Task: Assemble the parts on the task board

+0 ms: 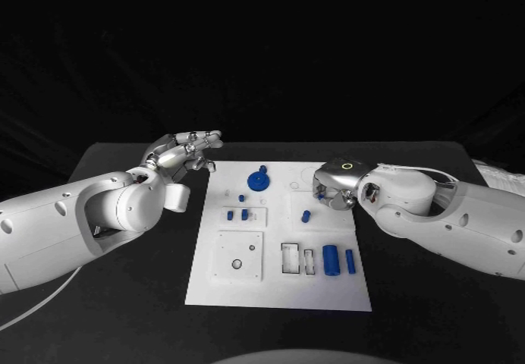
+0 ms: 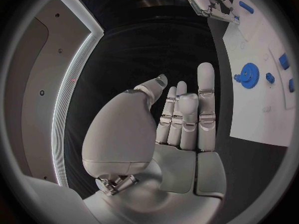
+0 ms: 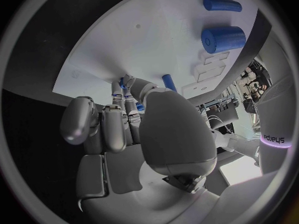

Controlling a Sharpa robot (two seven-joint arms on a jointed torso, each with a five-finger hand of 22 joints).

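The task board (image 1: 279, 296) lies in the middle of the table (image 1: 438, 318). On its far part sits a gear (image 1: 258, 180). Nearer, left of centre, two small pegs (image 1: 237, 215) stand side by side, with another small peg (image 1: 306, 216) to their right. On the near right part a thick cylinder (image 1: 329, 259) lies beside a thinner one (image 1: 350, 261), just right of a slotted block (image 1: 299, 258). The left hand (image 1: 186, 155) is off the board's far left corner; the right hand (image 1: 337, 182) is over its far right part.
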